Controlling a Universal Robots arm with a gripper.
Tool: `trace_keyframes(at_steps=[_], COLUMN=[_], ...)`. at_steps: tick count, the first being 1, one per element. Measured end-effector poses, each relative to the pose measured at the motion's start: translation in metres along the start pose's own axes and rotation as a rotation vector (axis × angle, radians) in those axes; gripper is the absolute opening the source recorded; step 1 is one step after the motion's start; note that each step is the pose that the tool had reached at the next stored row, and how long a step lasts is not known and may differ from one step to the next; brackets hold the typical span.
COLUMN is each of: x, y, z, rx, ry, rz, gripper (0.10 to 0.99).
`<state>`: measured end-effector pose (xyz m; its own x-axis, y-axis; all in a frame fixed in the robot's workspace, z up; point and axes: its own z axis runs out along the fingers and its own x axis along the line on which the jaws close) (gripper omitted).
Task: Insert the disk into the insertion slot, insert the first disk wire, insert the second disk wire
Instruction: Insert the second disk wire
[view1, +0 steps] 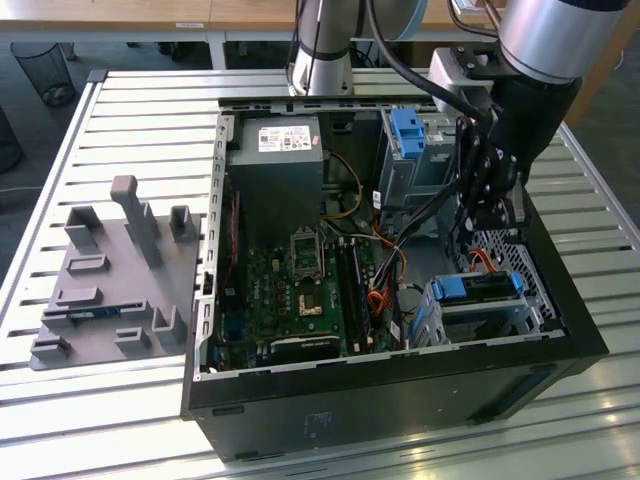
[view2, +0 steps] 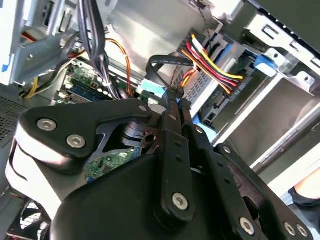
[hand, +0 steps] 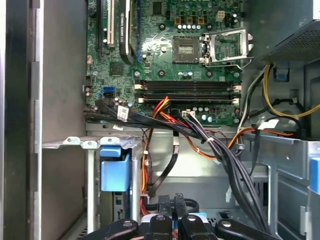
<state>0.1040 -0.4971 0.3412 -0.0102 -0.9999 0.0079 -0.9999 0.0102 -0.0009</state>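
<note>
The disk (view1: 478, 288), framed by its bright blue carrier, lies in the insertion slot (view1: 430, 322), a low silver cage at the case's front corner on the exterior view's right. My gripper (view1: 483, 225) reaches down into the case just above it. In both wrist views the gripper (view2: 175, 93) (hand: 172, 217) is shut on the plug of a flat black wire (view2: 159, 61) (hand: 167, 172) that loops close to the disk's end. A red, yellow and black wire bundle (view2: 215, 65) runs to a black plug at the disk. The blue carrier (hand: 115, 170) sits beside the fingers.
The open case holds a green motherboard (view1: 300, 280), a grey power supply (view1: 275, 165), a taller cage with a blue latch (view1: 405, 130) and thick black cable bundles (hand: 225, 155). A grey fixture plate with upright pegs (view1: 110, 270) lies on the slatted table at the exterior view's left.
</note>
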Motion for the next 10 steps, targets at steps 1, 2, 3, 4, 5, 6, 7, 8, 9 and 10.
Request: trace_keyframes(at_steps=[1, 2, 3, 4, 5, 6, 7, 8, 9, 10], x=[0.002, 0.0039, 0.0052, 0.0063, 0.0074, 0.0084, 0.0094, 0.0104, 0.0115, 0.0124], y=[0.0, 0.0, 0.0, 0.0, -0.0001, -0.0001, -0.0001, -0.0001, -0.0001, -0.0002], z=[0.0003, 0.0004, 0.0005, 0.0005, 0.0006, 0.0007, 0.0007, 0.0008, 0.0009, 0.001], rx=[0.0, 0.0, 0.0, 0.0, 0.0, 0.0, 0.0, 0.0, 0.0, 0.0], ry=[-0.0007, -0.0012, -0.0012, -0.0013, -0.0013, -0.0014, -0.0019, -0.0045, -0.0123, -0.0272], rz=[0.0, 0.0, 0.0, 0.0, 0.0, 0.0, 0.0, 0.0, 0.0, 0.0], gripper=[0.149, 0.149, 0.149, 0.149, 0.149, 0.149, 0.149, 0.149, 0.149, 0.149])
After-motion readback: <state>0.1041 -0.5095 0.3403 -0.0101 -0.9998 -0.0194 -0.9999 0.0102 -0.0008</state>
